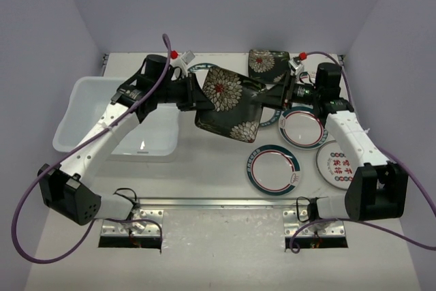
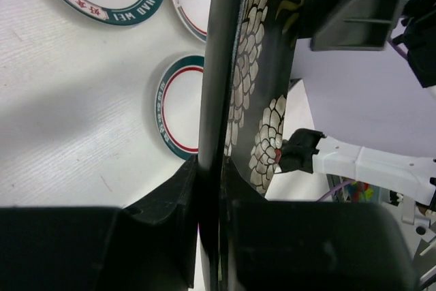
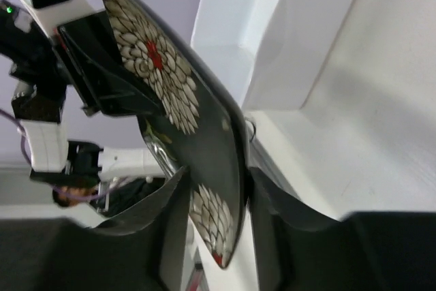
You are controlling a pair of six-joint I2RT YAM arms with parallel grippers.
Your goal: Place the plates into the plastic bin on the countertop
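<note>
A square black plate [image 1: 228, 103] with white flowers hangs tilted in the air over the countertop [image 1: 204, 168], between both arms. My left gripper [image 1: 197, 100] is shut on its left edge, seen edge-on in the left wrist view [image 2: 214, 66] between the gripper's [image 2: 210, 168] jaws. My right gripper [image 1: 267, 99] is opening around its right edge; the plate [image 3: 184, 100] sits between the gripper's [image 3: 214, 189] jaws. The white plastic bin [image 1: 82, 110] stands at the left and holds no plate; it also shows in the right wrist view [image 3: 272, 32].
A second square black plate [image 1: 267, 65] lies at the back. Round white plates lie at the right [image 1: 301, 127], [image 1: 273, 169], [image 1: 335, 161]; another [image 1: 197, 68] peeks out behind the left arm. A metal rail [image 1: 218, 202] runs along the near edge.
</note>
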